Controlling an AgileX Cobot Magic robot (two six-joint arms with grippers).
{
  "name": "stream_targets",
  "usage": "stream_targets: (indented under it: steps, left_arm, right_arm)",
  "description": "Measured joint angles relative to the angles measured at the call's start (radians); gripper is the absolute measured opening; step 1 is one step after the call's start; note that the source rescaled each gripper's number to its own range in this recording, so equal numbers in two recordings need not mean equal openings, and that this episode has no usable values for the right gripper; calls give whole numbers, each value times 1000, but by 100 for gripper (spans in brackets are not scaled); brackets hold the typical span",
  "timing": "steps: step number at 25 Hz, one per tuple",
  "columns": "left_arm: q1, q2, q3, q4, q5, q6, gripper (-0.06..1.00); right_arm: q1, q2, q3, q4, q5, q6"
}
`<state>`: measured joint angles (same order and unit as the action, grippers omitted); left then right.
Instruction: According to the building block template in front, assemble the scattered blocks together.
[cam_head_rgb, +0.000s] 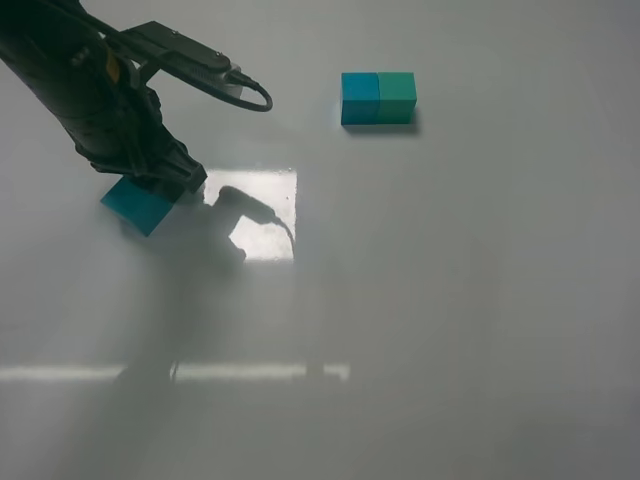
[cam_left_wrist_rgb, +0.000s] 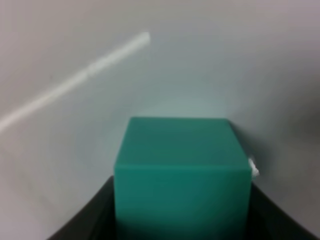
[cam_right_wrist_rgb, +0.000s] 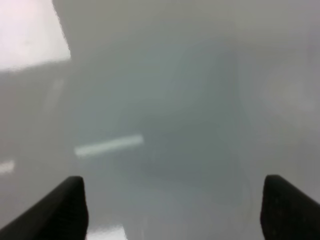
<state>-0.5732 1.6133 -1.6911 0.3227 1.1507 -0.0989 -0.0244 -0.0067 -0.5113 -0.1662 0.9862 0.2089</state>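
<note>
The left gripper (cam_head_rgb: 165, 187) pinches one scattered block (cam_head_rgb: 140, 205) between its jaws. The block protrudes beyond the fingertips and looks sea-green in the wrist view, bluer from above. The blue-and-green template (cam_head_rgb: 378, 97) lies on the table (cam_head_rgb: 480, 300), well apart from this gripper, towards the other arm's side. The right gripper (cam_right_wrist_rgb: 172, 205) is spread wide over bare table.

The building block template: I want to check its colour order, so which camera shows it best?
The exterior high view: the building block template shows whole, blue cube left, green right, joined. The left wrist view shows only a green block between its jaws; the right wrist view shows only the table.
</note>
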Motion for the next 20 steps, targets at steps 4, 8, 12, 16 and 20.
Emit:
stream_targets:
  steps: [4, 8, 12, 16, 20]
  left_arm:
    - [0, 0, 2, -2, 18, 0, 15]
    - [1, 0, 2, -3, 21, -2, 44]
    - [1, 0, 2, -10, 34, -4, 51]
    - [2, 0, 2, -21, 40, -2, 52]
    - [2, 0, 2, -22, 40, -1, 51]
  right_arm:
    - [0, 0, 0, 0, 0, 1]
    - [0, 0, 0, 0, 0, 1]
    - [0, 0, 0, 0, 0, 1]
    - [0, 0, 0, 0, 0, 1]
    - [0, 0, 0, 0, 0, 1]
